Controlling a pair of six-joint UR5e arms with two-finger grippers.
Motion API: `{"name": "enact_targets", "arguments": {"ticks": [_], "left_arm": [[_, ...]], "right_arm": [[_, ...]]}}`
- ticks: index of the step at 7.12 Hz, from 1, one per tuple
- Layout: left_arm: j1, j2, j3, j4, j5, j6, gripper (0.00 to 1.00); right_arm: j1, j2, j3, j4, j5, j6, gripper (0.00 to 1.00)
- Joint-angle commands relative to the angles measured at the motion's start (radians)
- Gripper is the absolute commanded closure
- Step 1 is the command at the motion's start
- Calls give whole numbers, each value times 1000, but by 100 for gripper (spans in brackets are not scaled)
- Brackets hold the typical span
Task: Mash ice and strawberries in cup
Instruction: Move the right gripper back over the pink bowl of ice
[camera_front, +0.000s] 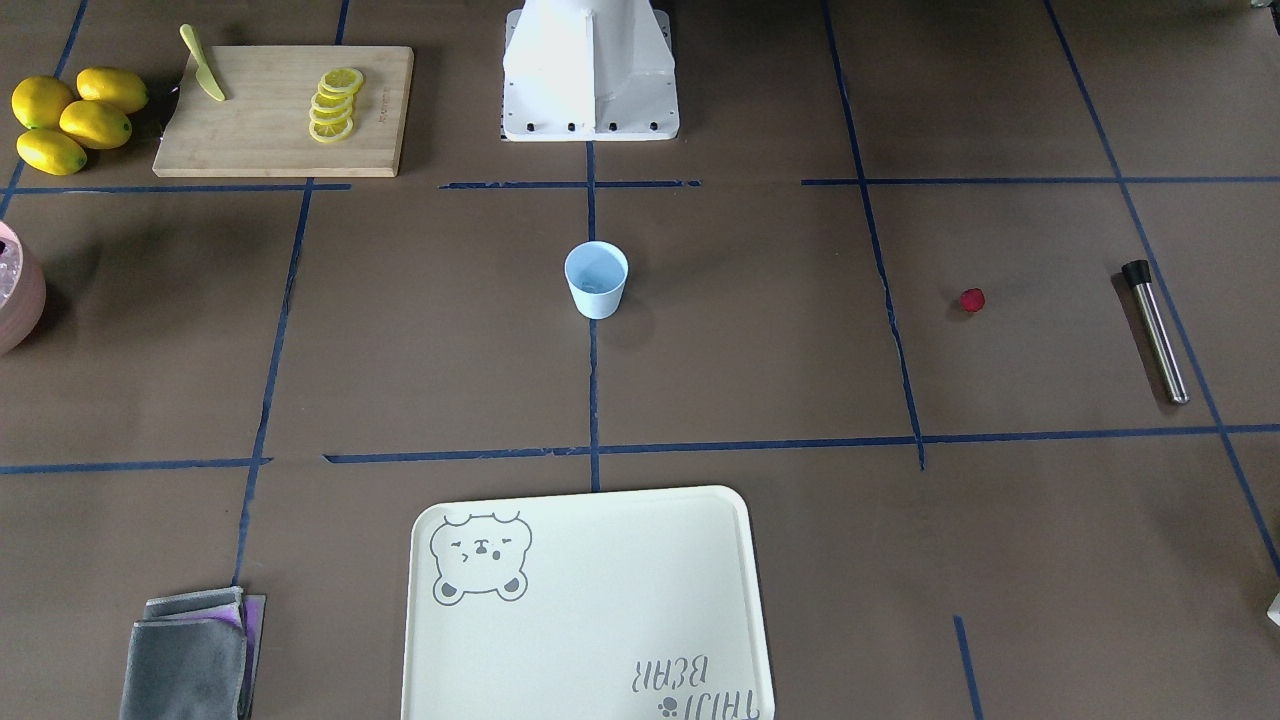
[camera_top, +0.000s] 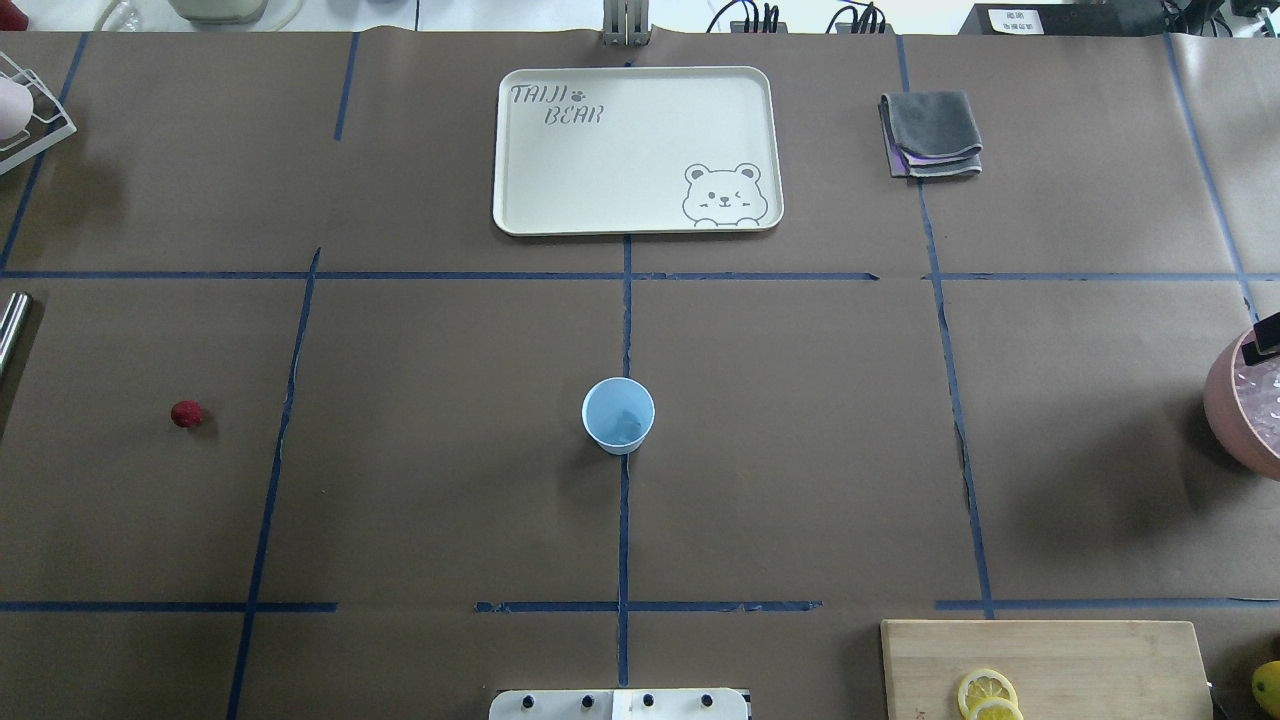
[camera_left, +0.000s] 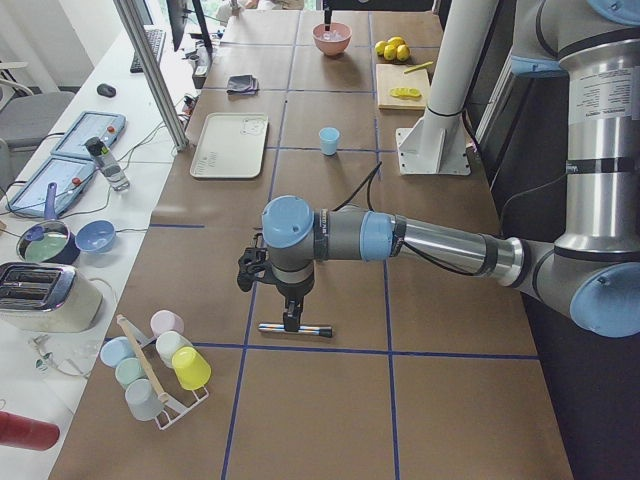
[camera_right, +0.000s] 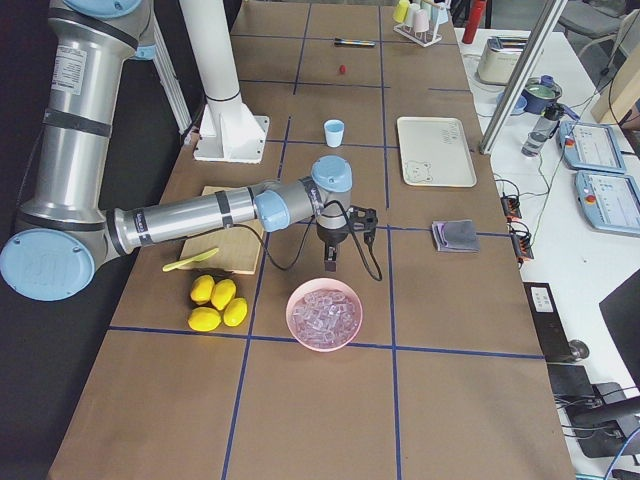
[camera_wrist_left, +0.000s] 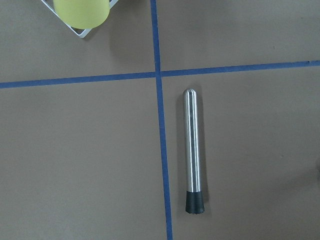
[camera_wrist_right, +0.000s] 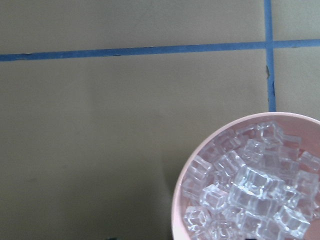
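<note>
The pale blue cup (camera_front: 596, 280) (camera_top: 618, 415) stands upright at the table's middle; I cannot tell what it holds. A small red strawberry (camera_front: 972, 300) (camera_top: 186, 413) lies on the robot's left half. The ice (camera_wrist_right: 250, 185) fills a pink bowl (camera_right: 323, 312) at the right end. My right gripper (camera_right: 328, 262) hangs just beyond the bowl's rim, and only a dark sliver of it shows overhead. My left gripper (camera_left: 292, 318) hovers over a steel muddler (camera_wrist_left: 193, 150) (camera_front: 1155, 330) lying flat. I cannot tell whether the left gripper is open or shut; the right is opening.
A cutting board (camera_front: 280, 110) carries lemon slices (camera_front: 335, 105) and a yellow-green knife (camera_front: 203, 77), with whole lemons (camera_front: 70, 120) beside it. A cream bear tray (camera_front: 585, 610) and folded grey cloth (camera_front: 190, 655) lie across the table. A cup rack (camera_left: 160, 370) stands past the muddler.
</note>
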Motion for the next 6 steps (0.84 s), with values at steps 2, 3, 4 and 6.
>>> {"name": "enact_targets", "arguments": {"ticks": [2,3,4,6], "left_arm": [[0,14,-17,0,0,0,0],[0,14,-19,0,0,0,0],[0,14,-20,0,0,0,0],[1,14,-19,0,0,-2,0]], "right_arm": [[15,8,-125,68,-2,-54,0],[15,8,-170,125,-1,-56,0],[15,10,-193,144,-2,-58,0],[15,69,-268,144,-2,-93,0]]}}
